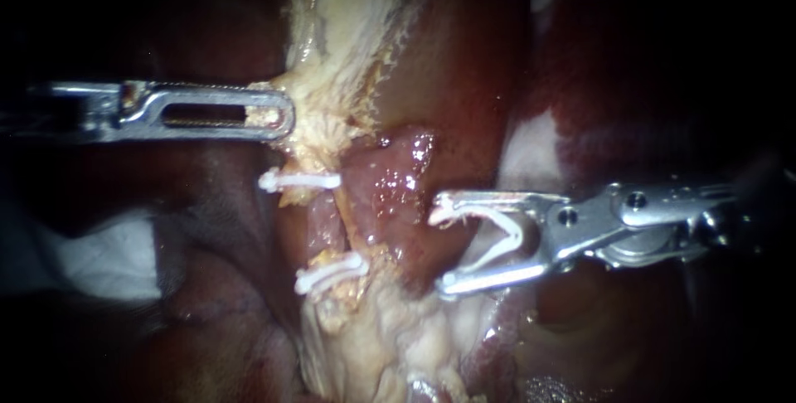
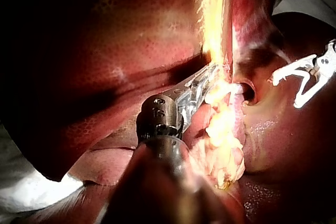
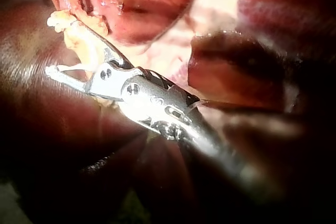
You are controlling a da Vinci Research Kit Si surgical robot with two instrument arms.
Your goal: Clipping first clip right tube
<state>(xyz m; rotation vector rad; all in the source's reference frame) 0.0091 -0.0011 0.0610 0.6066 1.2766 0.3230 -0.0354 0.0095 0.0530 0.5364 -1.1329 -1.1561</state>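
Right instrument [image 1: 439,247]: enters from the right with its jaws spread wide. An open white clip [image 1: 496,235] is seated between them and touches both, so the jaws grip the clip and nothing else. The clip's mouth faces the right tube [image 1: 388,196], a thin orange-tan strand. The clip tips lie well to the right of the strand, not around it. Right tube: runs up and down between the right instrument and the left tube [image 1: 322,222]. Left tube: a thicker pinkish strand just beside the right tube. It carries two closed white clips, an upper set clip [image 1: 300,179] and a lower set clip [image 1: 332,273], well apart along it. Left instrument [image 1: 280,115]: enters from the left with its slotted jaws closed on pale tissue [image 1: 327,125] just above the upper set clip. The left wrist view shows the same jaw tips buried in that yellow-white strip. A further ragged pale mass lies below the lower set clip. Behind: dark red liver [image 2: 121,35] surrounds the field. A white cloth [image 1: 108,264] lies at the far left, below the left instrument's shaft.
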